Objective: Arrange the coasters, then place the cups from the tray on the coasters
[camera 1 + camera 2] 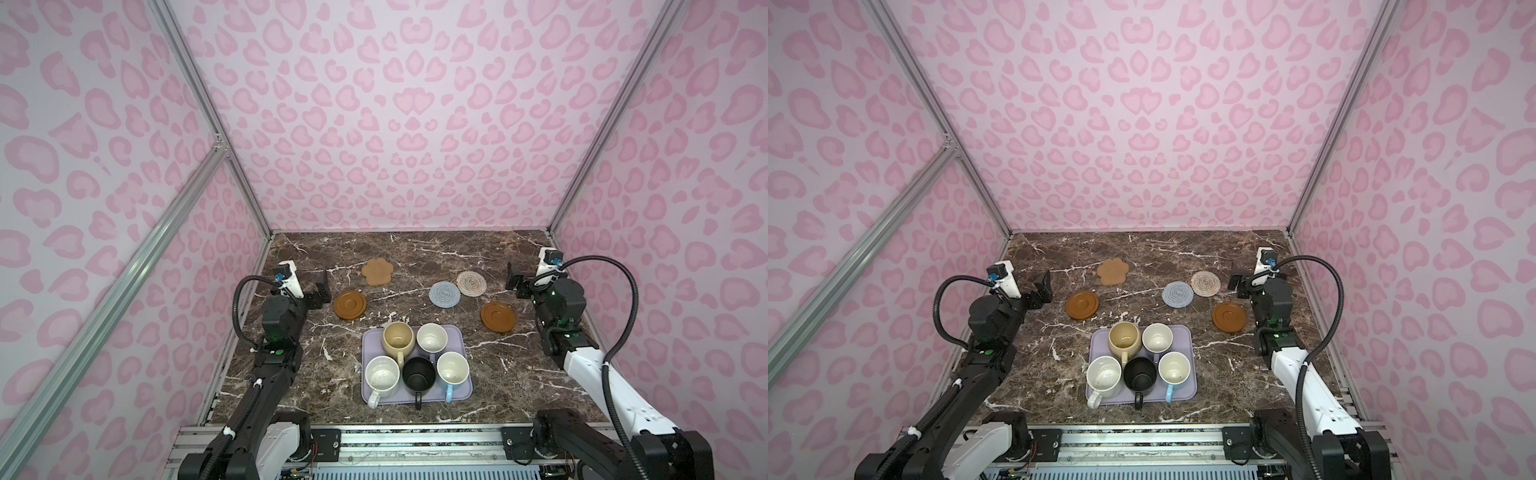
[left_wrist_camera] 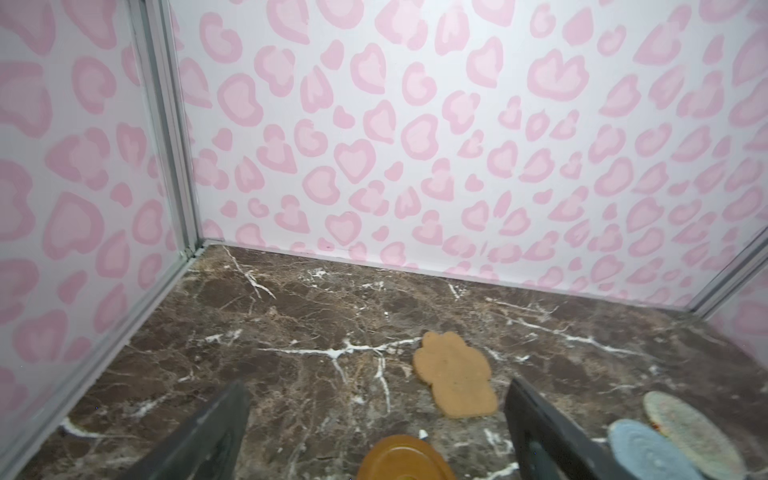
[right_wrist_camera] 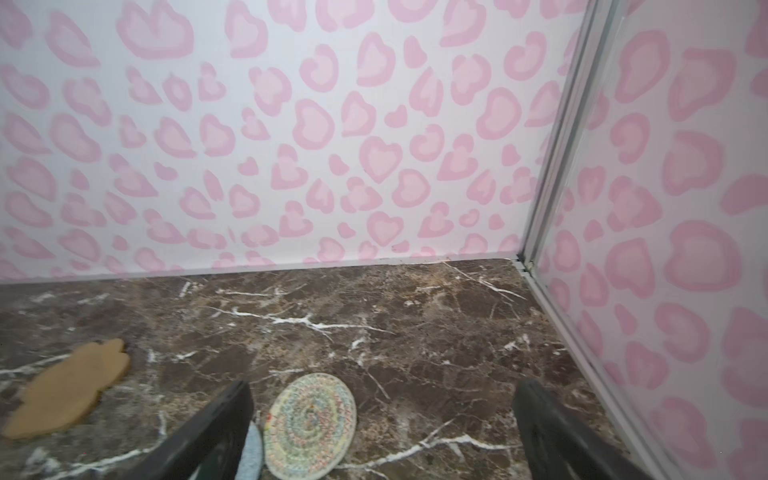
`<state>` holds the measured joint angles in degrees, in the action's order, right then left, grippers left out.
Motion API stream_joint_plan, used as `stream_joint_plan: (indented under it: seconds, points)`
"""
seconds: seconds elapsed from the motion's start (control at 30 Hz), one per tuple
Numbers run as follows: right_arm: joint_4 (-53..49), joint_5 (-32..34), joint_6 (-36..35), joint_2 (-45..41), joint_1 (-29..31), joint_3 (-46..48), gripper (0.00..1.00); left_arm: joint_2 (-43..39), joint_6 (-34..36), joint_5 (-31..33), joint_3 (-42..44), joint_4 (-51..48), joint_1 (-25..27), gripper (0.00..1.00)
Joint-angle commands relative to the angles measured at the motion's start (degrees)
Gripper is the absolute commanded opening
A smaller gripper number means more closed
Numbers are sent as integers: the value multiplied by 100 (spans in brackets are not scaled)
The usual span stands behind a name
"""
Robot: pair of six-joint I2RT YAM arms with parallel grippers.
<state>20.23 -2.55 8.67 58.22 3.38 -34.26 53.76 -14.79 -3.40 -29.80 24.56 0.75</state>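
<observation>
While both arms hang empty at the table's sides, arranging the coasters looks like the step in hand.

The left gripper (image 1: 321, 291), jaws wide, holds nothing, just left of a brown coaster (image 1: 350, 305). The right gripper (image 1: 513, 282), equally wide and empty, is right of the beige woven coaster (image 1: 471, 283), which touches the blue-grey coaster (image 1: 444, 294). These probably need separating next. Five cups (image 1: 398, 338) fill the near, central tray (image 1: 466, 392).

The left arm (image 1: 266, 374) runs along the left side and the right arm (image 1: 590, 365) along the right, both reaching from near to far. The left end effector (image 1: 322, 291) and right end effector (image 1: 513, 282) are raised, jaws wide apart, empty.
</observation>
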Motion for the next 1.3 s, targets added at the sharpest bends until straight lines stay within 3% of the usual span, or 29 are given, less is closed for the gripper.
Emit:
stream_joint_plan:
  seconds: [0.0,0.07,0.17,0.27,0.5,0.63,0.83,1.27]
  points:
    - [-731,-393,1830,-49,-65,-76,98,-165,-778,-565,-276,-528,-5,97]
    - [-516,-1467,1707,-24,-190,-93,99,-326,-1529,-230,-277,-708,-7,97]
    - [-178,-1802,2004,205,-187,-155,99,-360,-1772,-214,-346,-788,-5,97]
    - [-349,-2122,1703,697,-44,-539,99,-117,-1642,-518,-619,-1146,-7,97]
    - [-1168,-1028,730,1655,1032,-1454,98,483,-1384,-1202,-986,-1555,257,97]
    - [-1755,-482,182,2178,1666,-2140,98,956,-1500,-680,-1409,-2552,606,99]
    - [-2253,-563,36,3037,2283,-3014,97,1860,-1412,467,-1795,-3400,1373,96]
    - [-2830,-665,-73,4333,3028,-4192,92,3680,-1482,544,-2467,-3760,1499,58]
